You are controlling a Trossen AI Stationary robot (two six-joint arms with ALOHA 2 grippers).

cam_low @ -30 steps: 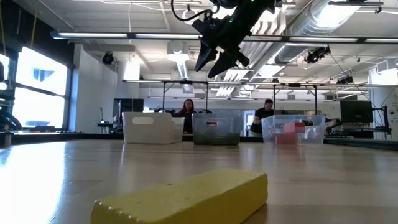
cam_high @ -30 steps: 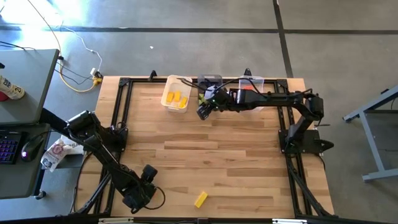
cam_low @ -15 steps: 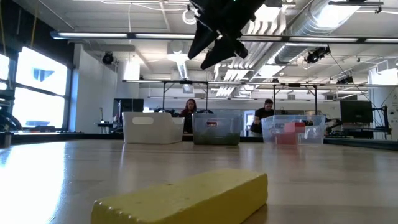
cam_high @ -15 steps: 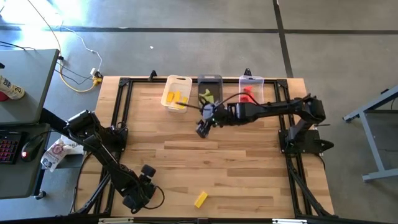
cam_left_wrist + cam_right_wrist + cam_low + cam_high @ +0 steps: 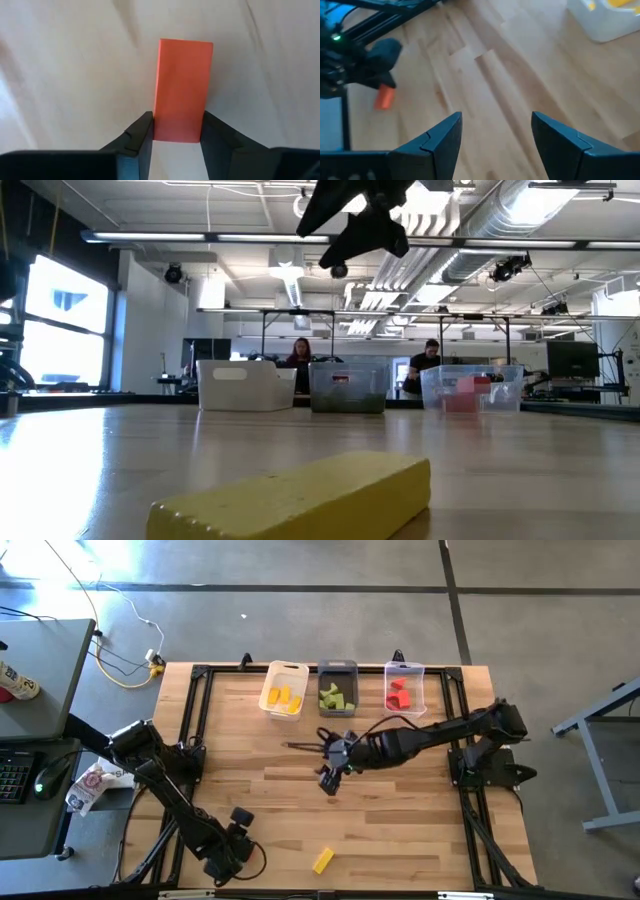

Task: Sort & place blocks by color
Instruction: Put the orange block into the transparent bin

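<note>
Just changed: my right hand (image 5: 330,783) was up over the grey bin (image 5: 337,691) at the top centre of the high view a second ago; now it hangs over mid-bench, fingers spread wide, nothing between them. My left hand (image 5: 238,823), lower left of the high view, has gone from open to closed around a block.

Left hand: clamped on a red rectangular block (image 5: 182,90) — in the left wrist view both fingers (image 5: 142,137) press its near end, the rest sticks out ahead over the bench (image 5: 400,830).

Meaning, my read: a drop-off is done on the right, and a red pick is secured on the left.

Red block from afar: in the right wrist view it shows at the frame's left, under the left hand's dark body.

Yellow block (image 5: 322,860): lying flat, bottom centre of the high view, well apart from both hands; it fills the low view's foreground.

Bins: white bin (image 5: 284,690), grey, then clear bin (image 5: 403,688), left to right, holding yellow, green, red.

Next, I'd judge: carry red across to the clear bin.
</note>
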